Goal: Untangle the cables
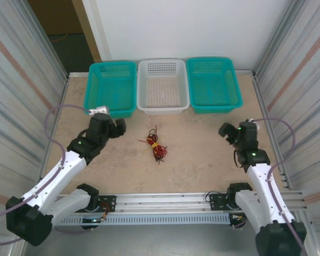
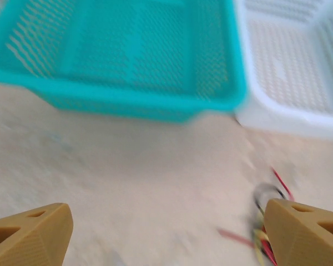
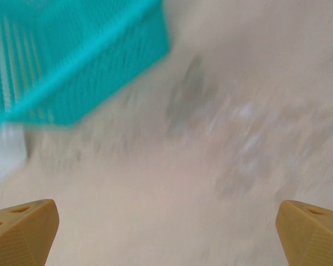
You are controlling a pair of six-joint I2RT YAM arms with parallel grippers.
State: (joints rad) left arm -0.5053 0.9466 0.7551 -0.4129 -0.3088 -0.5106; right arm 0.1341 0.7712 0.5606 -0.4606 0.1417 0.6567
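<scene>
We see the cables (image 1: 156,144) bunched on the table (image 1: 202,160) near the white basket (image 1: 162,85), in front of it; left gripper (image 1: 119,128) & right gripper (image 1: 224,131) both spread wide, empty, prob. so we can pull from two sides.

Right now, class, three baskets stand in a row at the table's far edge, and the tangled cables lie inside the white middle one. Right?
No. The cables lie on the table in front of the white basket, not inside it, as the top external view shows. The rest holds.
</scene>
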